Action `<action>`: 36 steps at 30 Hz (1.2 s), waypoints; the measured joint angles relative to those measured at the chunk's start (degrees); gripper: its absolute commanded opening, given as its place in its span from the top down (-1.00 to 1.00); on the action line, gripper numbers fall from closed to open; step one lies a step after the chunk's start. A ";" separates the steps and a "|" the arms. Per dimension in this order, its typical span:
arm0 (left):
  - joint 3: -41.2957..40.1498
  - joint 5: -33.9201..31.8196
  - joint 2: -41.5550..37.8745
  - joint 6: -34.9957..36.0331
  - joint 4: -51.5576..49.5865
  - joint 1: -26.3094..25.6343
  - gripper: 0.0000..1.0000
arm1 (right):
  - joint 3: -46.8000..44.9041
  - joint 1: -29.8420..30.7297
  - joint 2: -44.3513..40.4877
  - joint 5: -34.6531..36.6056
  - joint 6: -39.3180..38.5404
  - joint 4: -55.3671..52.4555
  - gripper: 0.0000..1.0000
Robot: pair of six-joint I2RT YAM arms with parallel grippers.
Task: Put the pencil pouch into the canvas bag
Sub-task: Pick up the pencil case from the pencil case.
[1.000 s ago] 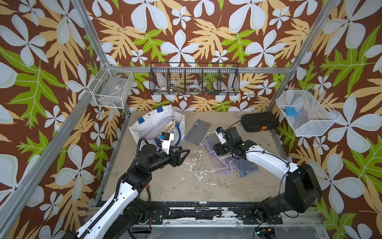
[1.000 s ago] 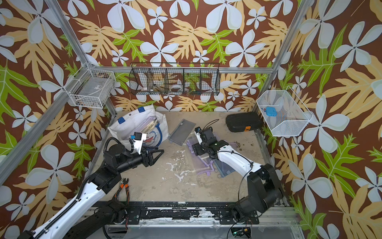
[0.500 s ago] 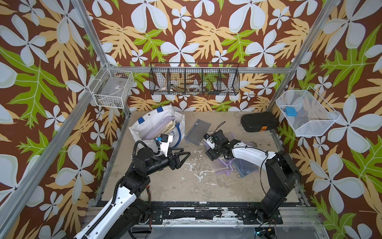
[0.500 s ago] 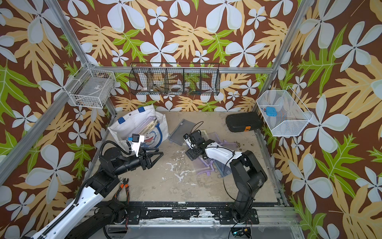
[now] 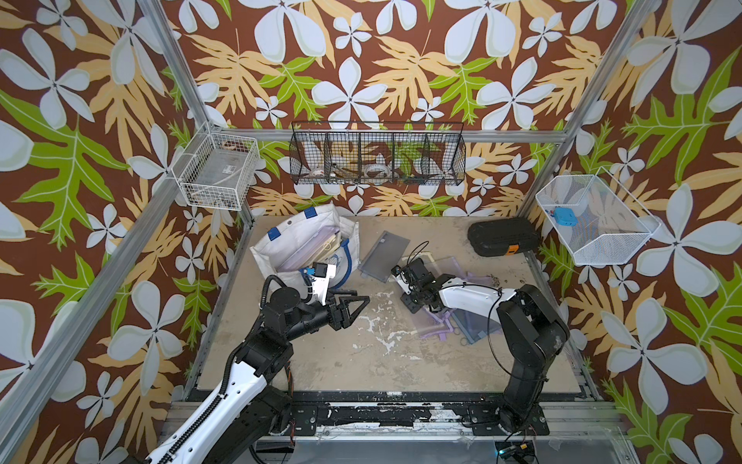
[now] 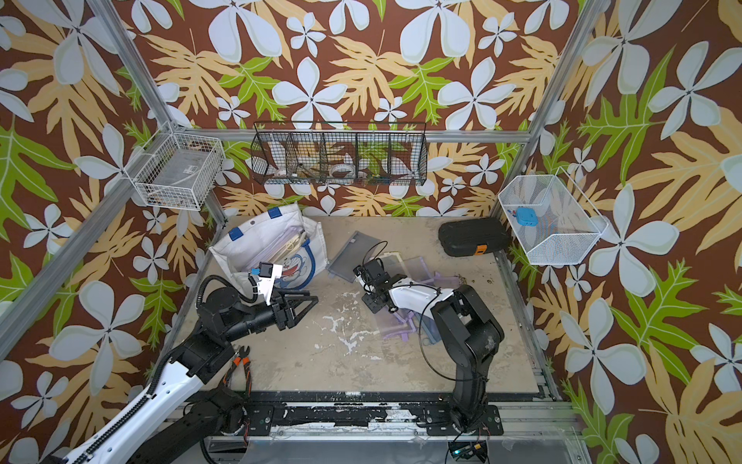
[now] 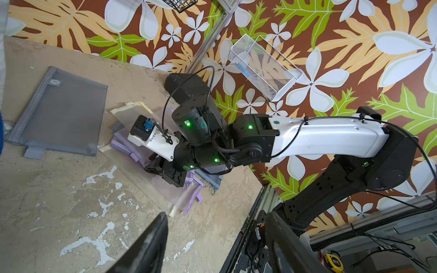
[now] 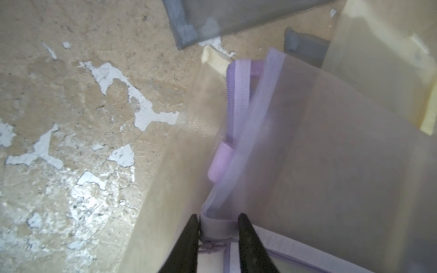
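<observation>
Scuffed tabletop (image 5: 361, 361) in the floral cage, pretty cluttered. Right gripper (image 8: 217, 216) was wide open a second ago; now its fingers pinch the lilac corner of the pencil pouch (image 8: 307, 153), which is on the pile right of centre. Pickup looks on. Left gripper (image 5: 357, 307) hovers spread beside the canvas bag (image 5: 281, 249). A grey pouch (image 5: 383, 255) lies between, and the bag's mouth looks stuffed.
</observation>
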 measured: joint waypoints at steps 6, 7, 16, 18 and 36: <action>0.09 -0.94 -0.11 0.11 -1.51 0.00 -0.33 | -0.20 2.58 -3.65 -1.36 0.87 -1.05 1.00; 0.09 -1.16 -0.15 0.31 -1.79 0.00 -0.33 | -0.20 3.04 -5.01 -1.66 1.14 -1.36 1.00; 1.31 -2.64 -0.63 4.68 -4.98 0.00 -0.25 | -0.66 3.85 -18.75 -7.82 3.39 -4.26 1.00; 1.57 -2.25 -1.51 6.95 -5.05 0.00 -0.23 | -0.70 4.11 -22.43 -11.30 2.95 -5.18 1.00; 11.19 -4.70 -1.70 35.91 -11.43 0.00 -0.15 | 4.09 4.83 -38.21 -39.56 -3.69 -10.16 1.00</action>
